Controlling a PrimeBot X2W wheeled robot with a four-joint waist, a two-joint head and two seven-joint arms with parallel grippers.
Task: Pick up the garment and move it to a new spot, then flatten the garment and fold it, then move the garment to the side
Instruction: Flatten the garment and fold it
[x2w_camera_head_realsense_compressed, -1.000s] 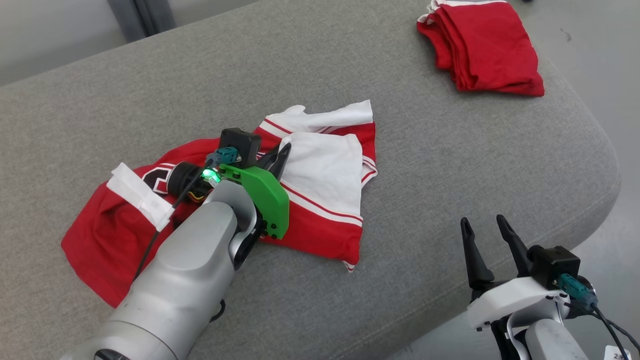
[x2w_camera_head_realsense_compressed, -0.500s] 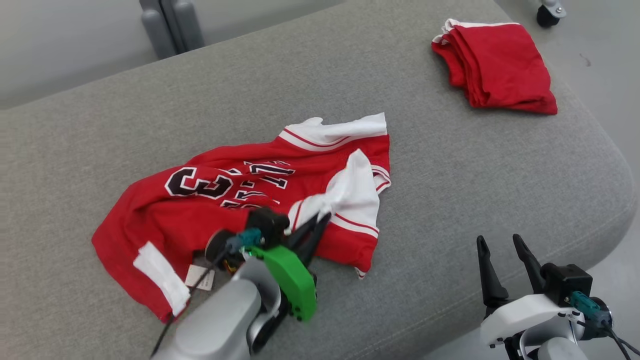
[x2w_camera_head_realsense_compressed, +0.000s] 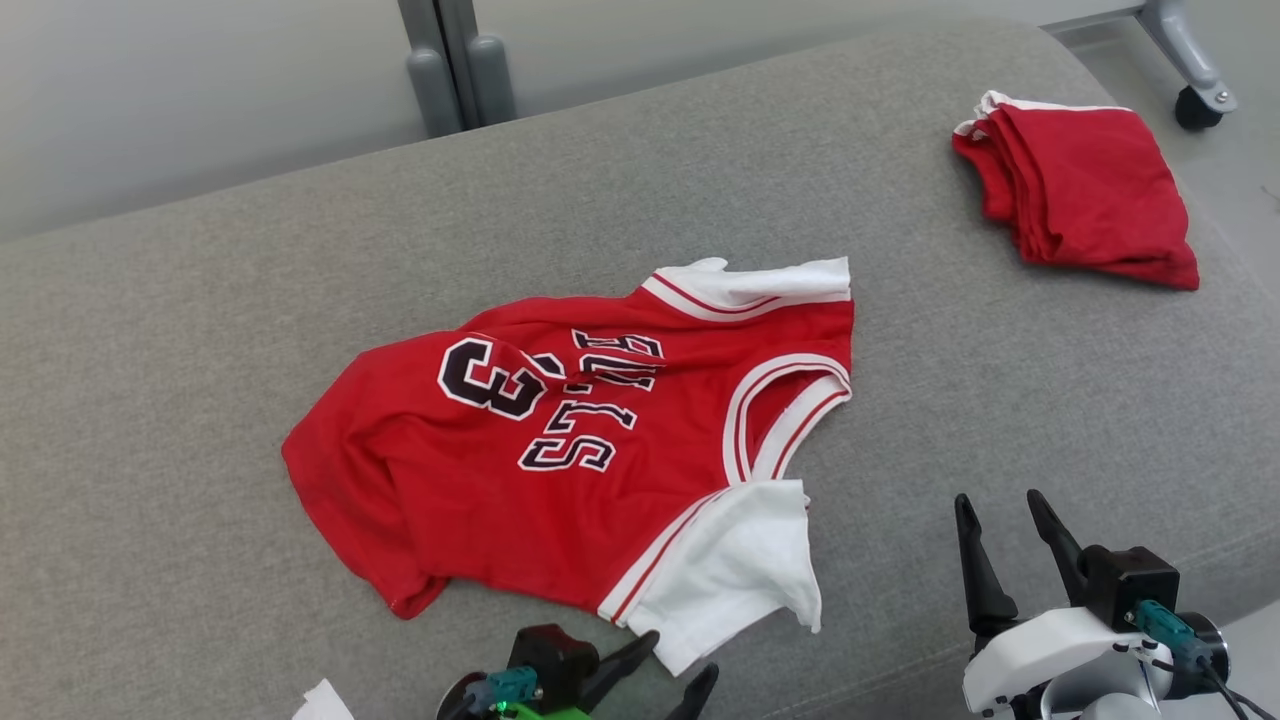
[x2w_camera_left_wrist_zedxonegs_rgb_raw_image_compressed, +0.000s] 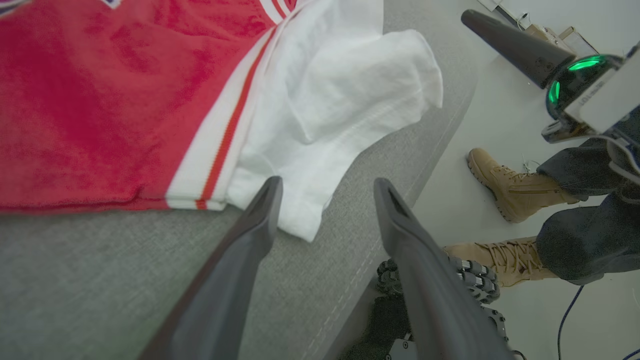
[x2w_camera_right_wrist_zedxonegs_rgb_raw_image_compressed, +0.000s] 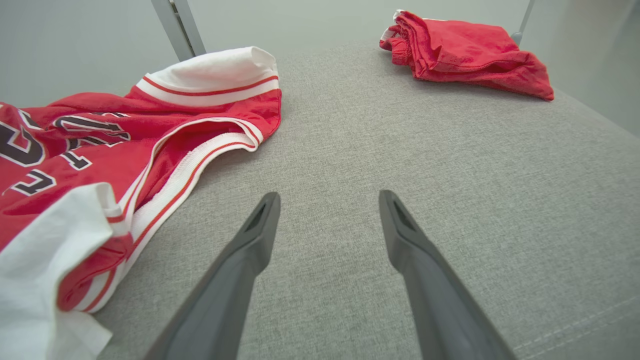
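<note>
The red jersey (x2w_camera_head_realsense_compressed: 600, 450) lies mostly spread, lettering up, on the grey cushion (x2w_camera_head_realsense_compressed: 200, 350), one white sleeve rumpled by my left gripper (x2w_camera_head_realsense_compressed: 681, 653), which like my right gripper (x2w_camera_head_realsense_compressed: 998, 498) is spread and empty; final smoothing, folding and moving aside remain.

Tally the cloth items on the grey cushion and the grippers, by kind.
Unfolded red jersey: 1
Folded red pile: 1
Grippers: 2 (left gripper, right gripper)
Total: 4
</note>
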